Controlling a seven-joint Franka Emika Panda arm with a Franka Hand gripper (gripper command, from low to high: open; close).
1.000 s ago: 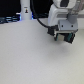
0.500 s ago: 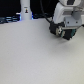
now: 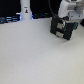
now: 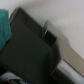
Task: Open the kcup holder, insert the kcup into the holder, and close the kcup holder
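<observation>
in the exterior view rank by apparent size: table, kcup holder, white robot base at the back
1. table, fills most of the frame
2. kcup holder
3. white robot base, smallest, though it stands farther back, so its true size is unsure

White tabletop (image 3: 30, 55) fills fg; dark bg w/ blue glow

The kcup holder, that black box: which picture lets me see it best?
The exterior view shows it best: the whole kcup holder is held above the white table, with its pale parts, in the robot's hand. The wrist view is so close that only a blurry dark piece of the kcup holder shows.
</observation>
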